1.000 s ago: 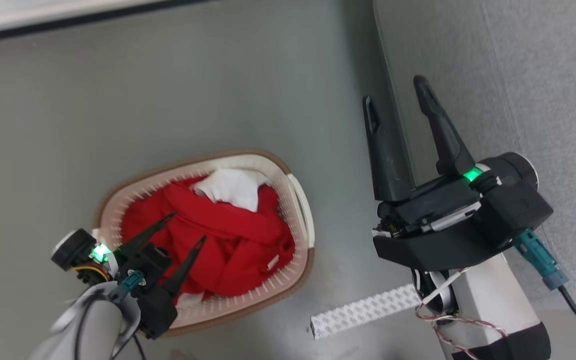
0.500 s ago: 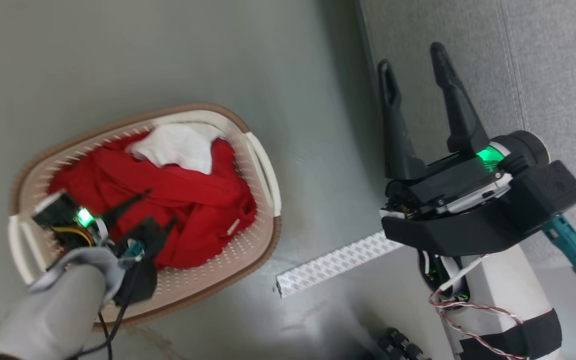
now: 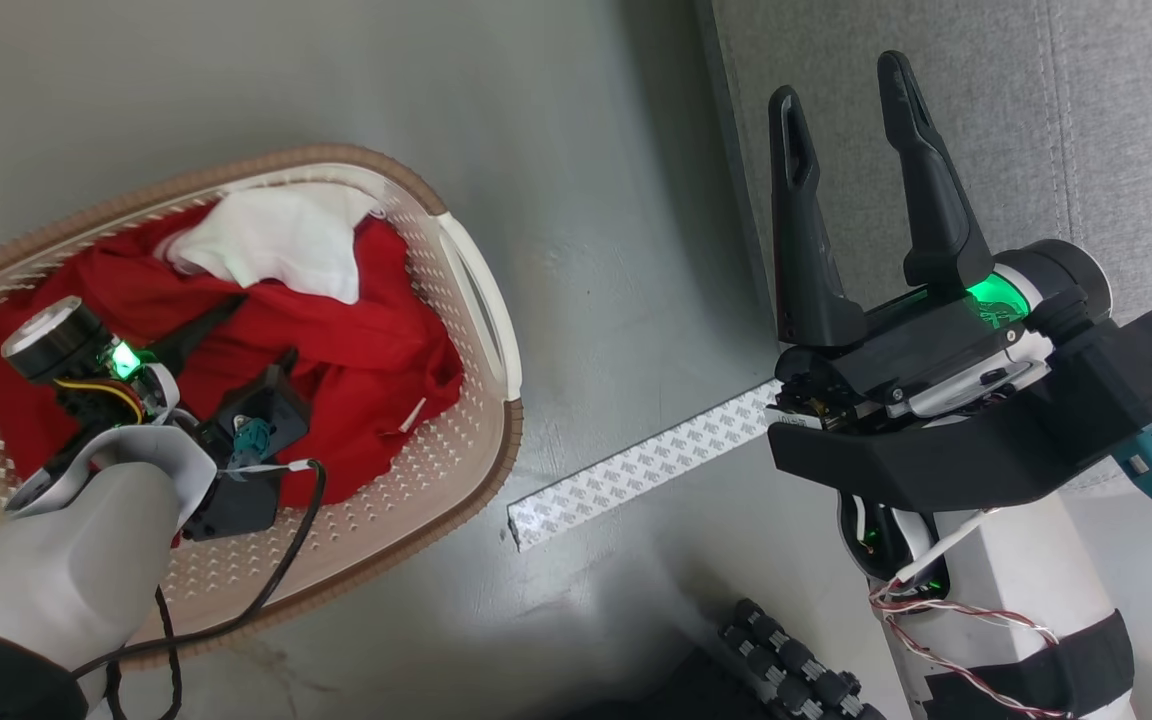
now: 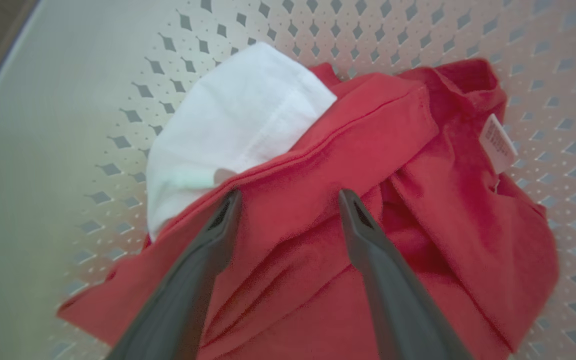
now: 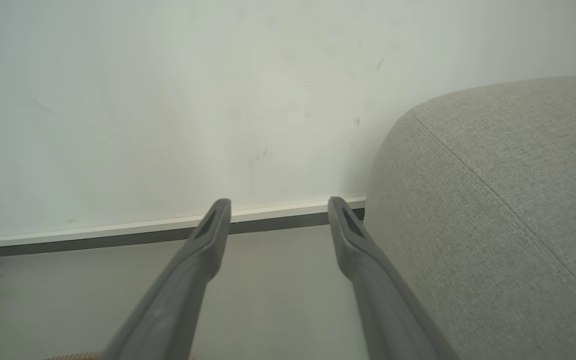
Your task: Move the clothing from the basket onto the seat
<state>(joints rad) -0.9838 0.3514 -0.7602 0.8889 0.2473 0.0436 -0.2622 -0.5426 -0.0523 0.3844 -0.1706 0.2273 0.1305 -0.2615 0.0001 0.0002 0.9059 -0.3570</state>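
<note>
Over the basket (image 3: 496, 450), left side of the robot: left gripper (image 4: 289, 195) hangs inside the rim with its fingers spread wide and nothing between them. The clothing (image 3: 366, 350) lies directly below and ahead of those fingers, all of it in the basket and none on the seat (image 3: 1086, 120).

Key relation: in the left wrist view a thick fold of the red garment (image 4: 358, 130) runs from lower left to upper right, crossing the gap between the two fingers, so the fingertips both lie over it, roughly along its long axis. Judgement: a short drop and a close should catch that fold (contact between tips and fabric cannot be told).

Nearer arm: left, plainly. Right gripper (image 3: 839, 80) is well apart from the basket, raised at the seat's edge, fingers also parted and empty.

Count:
- basket: one
- seat: one
- white garment (image 4: 228, 120): one piece, tucked under the red at the far wall
- red fabric: one heap with one care label (image 4: 498, 142); whether it is one garment or more cannot be told
- grippers: two
</note>
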